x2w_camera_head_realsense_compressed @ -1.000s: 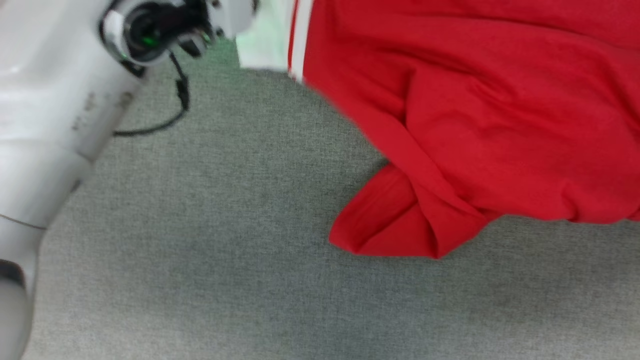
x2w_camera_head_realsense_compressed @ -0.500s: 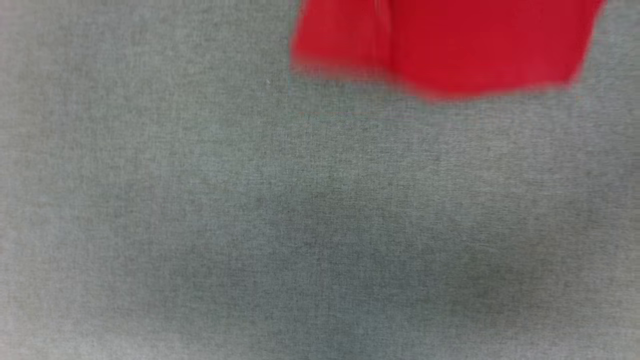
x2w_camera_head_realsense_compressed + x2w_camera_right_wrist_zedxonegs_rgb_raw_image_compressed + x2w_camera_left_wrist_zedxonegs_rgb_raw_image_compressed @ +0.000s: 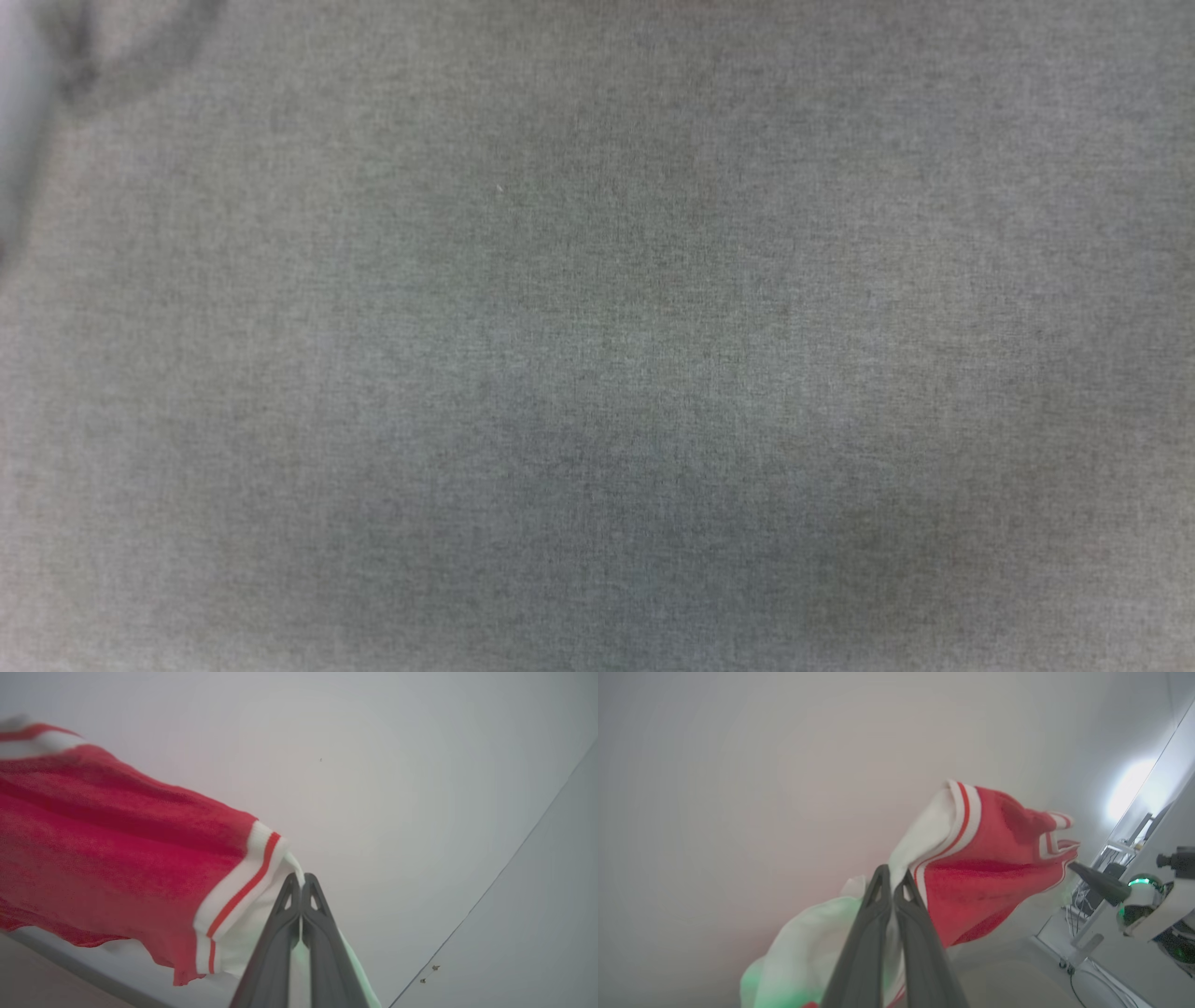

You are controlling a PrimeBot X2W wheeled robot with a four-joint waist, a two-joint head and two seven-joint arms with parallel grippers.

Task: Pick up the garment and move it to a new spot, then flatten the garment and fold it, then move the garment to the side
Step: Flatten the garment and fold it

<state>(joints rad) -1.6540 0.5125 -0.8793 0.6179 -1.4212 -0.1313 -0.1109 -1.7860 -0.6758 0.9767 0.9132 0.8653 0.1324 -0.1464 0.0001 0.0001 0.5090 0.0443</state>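
— Where's the shirt?
— Up in the air. I have the bright red soft jersey T-shirt (image 3: 990,868) spanning both arms. My left gripper (image 3: 893,879) is pinched tight on one white sleeve, and my right gripper (image 3: 301,882) on the other.
— Below?
— A grey woven cloth surface (image 3: 597,373).

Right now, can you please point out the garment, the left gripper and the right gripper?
garment (image 3: 976,882): left wrist view, on the red body beside the striped seam.
left gripper (image 3: 893,877): left wrist view, between its fingertips, shut on the white sleeve.
right gripper (image 3: 302,883): right wrist view, between its fingertips, shut on white cloth.
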